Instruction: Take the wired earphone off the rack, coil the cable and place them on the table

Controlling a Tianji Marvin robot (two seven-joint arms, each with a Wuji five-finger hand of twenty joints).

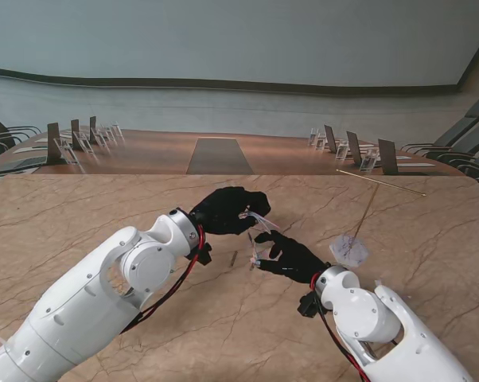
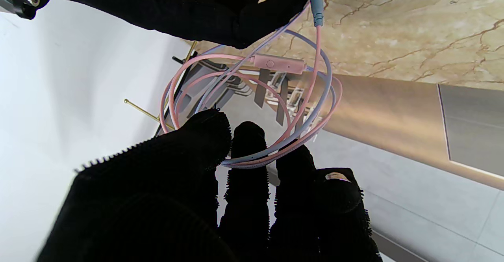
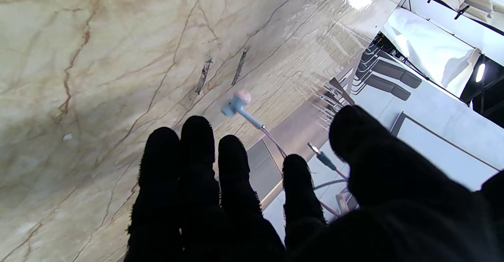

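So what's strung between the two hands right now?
Only the earphone cable, pink and blue loops, running from the left hand to the right hand; clearest in the left wrist view.

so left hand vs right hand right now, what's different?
Left hand has the coiled cable looped around its fingers; right hand is part open, with the cable's end near the earbud running past its index finger. In the stand view the left hand sits farther from me, the right nearer. Both wear black gloves and are at the same earphone.
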